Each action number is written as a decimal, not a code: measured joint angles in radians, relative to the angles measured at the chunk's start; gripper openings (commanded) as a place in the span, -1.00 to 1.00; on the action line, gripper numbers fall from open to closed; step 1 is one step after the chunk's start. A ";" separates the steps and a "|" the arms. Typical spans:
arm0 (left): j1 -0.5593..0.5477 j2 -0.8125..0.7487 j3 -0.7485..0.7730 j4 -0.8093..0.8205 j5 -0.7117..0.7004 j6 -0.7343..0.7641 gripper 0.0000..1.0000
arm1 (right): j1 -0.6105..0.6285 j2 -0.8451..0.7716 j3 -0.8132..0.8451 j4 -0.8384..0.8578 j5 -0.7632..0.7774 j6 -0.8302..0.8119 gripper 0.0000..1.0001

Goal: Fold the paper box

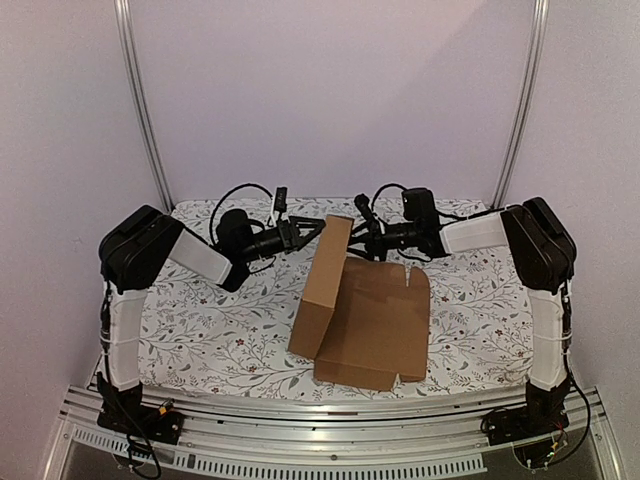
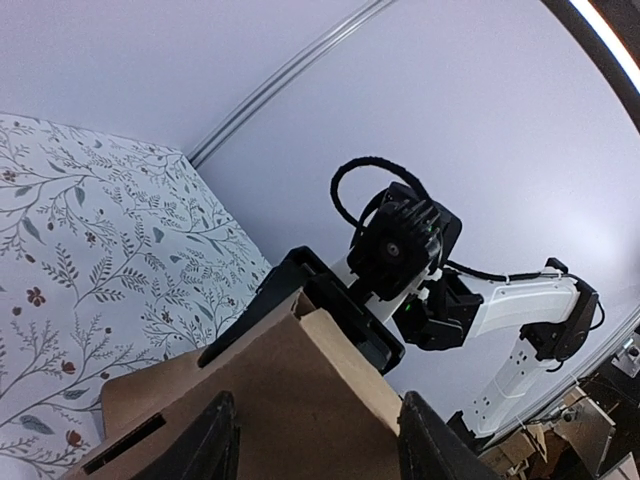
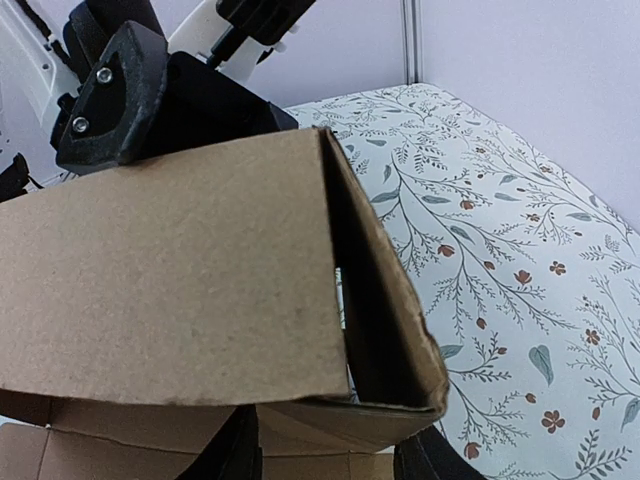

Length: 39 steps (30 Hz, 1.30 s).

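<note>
The paper box (image 1: 385, 330) lies in the middle of the table, brown and unprinted, with one long wall (image 1: 322, 285) folded up on its left side. My left gripper (image 1: 315, 232) is at that wall's top far corner from the left. It is open, and the cardboard face (image 2: 290, 400) fills the space between its fingers (image 2: 215, 440). My right gripper (image 1: 358, 235) meets the same corner from the right. Its fingers (image 2: 250, 315) lie on either side of the doubled wall (image 3: 170, 270). They do not clamp it.
A floral cloth (image 1: 210, 320) covers the table. An aluminium rail (image 1: 330, 420) with both arm bases runs along the near edge. Two metal uprights (image 1: 140, 100) stand at the back corners against pale walls. The left gripper's body (image 3: 150, 90) sits to the left of the raised wall.
</note>
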<state>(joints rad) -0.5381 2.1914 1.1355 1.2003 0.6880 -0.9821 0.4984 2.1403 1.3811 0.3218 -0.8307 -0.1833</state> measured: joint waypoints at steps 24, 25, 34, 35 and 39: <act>0.052 0.096 -0.011 0.190 -0.049 -0.288 0.08 | 0.071 0.135 0.187 0.160 0.008 0.095 -0.11; 0.052 0.097 -0.011 0.185 -0.049 -0.287 0.08 | 0.071 0.134 0.187 0.156 0.008 0.095 -0.12; 0.053 0.100 -0.025 0.161 -0.050 -0.285 0.12 | 0.071 0.055 0.087 0.128 0.030 0.095 -0.14; 0.053 0.098 -0.035 0.157 -0.051 -0.282 0.13 | 0.071 0.035 0.069 0.114 0.039 0.095 -0.14; 0.054 0.063 -0.101 0.119 -0.069 -0.255 0.14 | 0.071 -0.044 -0.003 0.045 0.078 0.095 -0.04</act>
<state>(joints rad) -0.4843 2.2543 1.0348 1.3190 0.6193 -1.2373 0.5690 2.0960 1.3781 0.3668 -0.7528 -0.0887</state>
